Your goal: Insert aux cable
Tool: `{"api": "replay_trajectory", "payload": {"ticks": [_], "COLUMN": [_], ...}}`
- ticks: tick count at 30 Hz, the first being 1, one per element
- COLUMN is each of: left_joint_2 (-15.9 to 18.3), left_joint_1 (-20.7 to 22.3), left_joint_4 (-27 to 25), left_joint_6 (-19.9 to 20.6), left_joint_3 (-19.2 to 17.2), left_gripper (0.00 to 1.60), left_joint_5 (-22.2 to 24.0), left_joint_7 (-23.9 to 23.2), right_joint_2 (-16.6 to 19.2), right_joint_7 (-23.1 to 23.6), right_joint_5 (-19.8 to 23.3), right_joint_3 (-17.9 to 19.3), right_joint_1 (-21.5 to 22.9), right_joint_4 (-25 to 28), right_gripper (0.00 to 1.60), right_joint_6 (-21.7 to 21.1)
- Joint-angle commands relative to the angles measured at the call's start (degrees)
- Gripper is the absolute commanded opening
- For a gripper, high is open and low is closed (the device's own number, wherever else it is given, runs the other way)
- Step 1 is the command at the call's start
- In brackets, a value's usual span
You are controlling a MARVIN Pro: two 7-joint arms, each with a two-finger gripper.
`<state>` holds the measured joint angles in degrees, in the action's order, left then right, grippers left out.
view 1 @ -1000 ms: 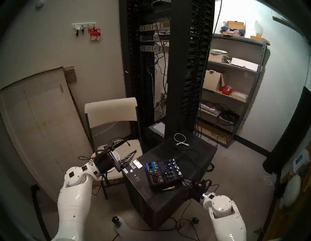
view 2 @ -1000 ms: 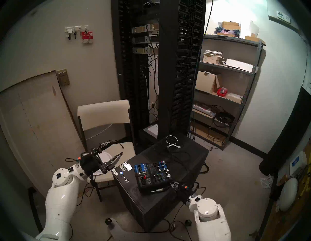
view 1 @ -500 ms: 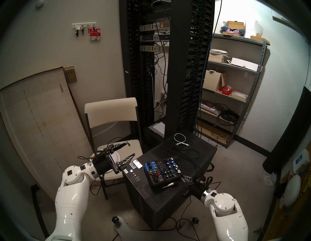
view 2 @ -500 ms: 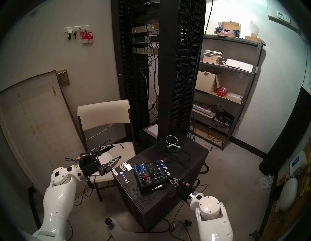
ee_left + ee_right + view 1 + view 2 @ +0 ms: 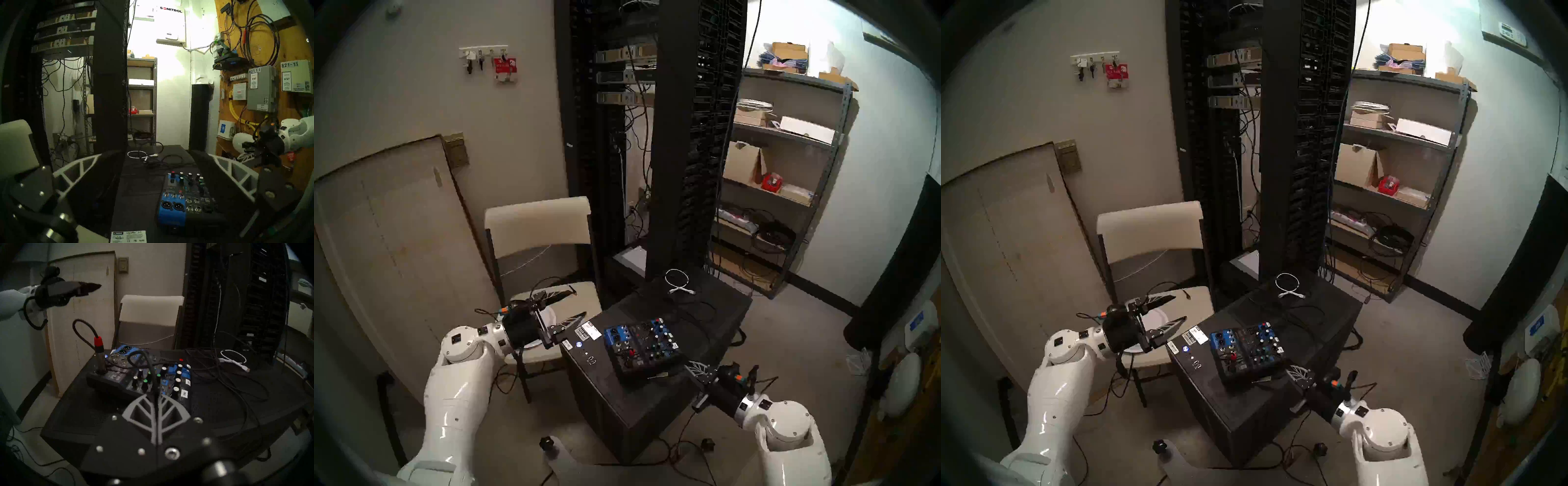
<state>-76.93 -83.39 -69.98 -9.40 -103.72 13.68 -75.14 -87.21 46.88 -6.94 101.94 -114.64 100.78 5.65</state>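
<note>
Wall box (image 5: 170, 23): "SONITROL", top centre
Grey boxes (image 5: 261, 88): "AT&T", "821-11"
Left gripper (image 5: 577, 303): spread wide, empty
Right gripper (image 5: 157, 395): pinched on aux cable (image 5: 151, 372)

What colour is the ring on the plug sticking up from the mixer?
Red: the plug's collar shows best in the right wrist view.

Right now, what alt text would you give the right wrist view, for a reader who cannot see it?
The right gripper, shut, pinches a thin black cable that loops over a small audio mixer on a black case. A red-collared plug stands in the mixer; a white cable lies behind.
</note>
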Motion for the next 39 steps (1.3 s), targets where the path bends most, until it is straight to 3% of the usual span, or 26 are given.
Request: {"api": "replay_trajectory", "payload": {"ticks": [1, 8, 13, 19, 28, 29, 39], "left_joint_2": [1.9, 2.9, 2.8, 1.7, 1.1, 0.9, -0.3], "left_joint_1": [4.6, 7.8, 10.9, 13.3, 17.9, 20.6, 20.4], "left_joint_4": [2.5, 7.3, 13.5, 16.5, 25.1, 30.1, 30.9], "left_joint_6": [0.4, -0.2, -1.6, -2.8, -6.5, -8.5, -9.2], "left_joint_3": [0.7, 1.9, 3.7, 6.0, 7.7, 8.4, 9.4], "left_gripper": [1.60, 1.60, 1.60, 1.60, 1.60, 1.60, 1.60], "left_joint_5": [-0.7, -1.8, -2.9, -4.5, -6.6, -7.4, -6.7], "left_joint_7": [-0.9, -2.4, -3.4, -3.3, -3.5, -4.4, -6.3], "right_joint_2": [-0.8, -1.4, -2.2, -3.0, -4.3, -4.7, -5.2], "right_joint_7": [2.5, 4.1, 5.0, 5.7, 5.8, 5.7, 5.1], "right_joint_5": [4.0, 6.7, 7.7, 8.7, 9.5, 9.6, 9.9], "right_joint_3": [0.7, 2.5, 2.5, 1.6, -0.2, -0.2, 0.5], "right_joint_1": [-1.6, -3.7, -4.2, -2.8, -0.7, -0.5, 0.3], "right_joint_4": [6.6, 11.2, 14.3, 15.3, 14.1, 13.8, 13.1], "right_gripper": [0.00, 0.00, 0.00, 0.00, 0.00, 0.00, 0.00], "right_joint_6": [-0.8, -2.9, -4.5, -5.3, -6.3, -6.5, -6.1]}}
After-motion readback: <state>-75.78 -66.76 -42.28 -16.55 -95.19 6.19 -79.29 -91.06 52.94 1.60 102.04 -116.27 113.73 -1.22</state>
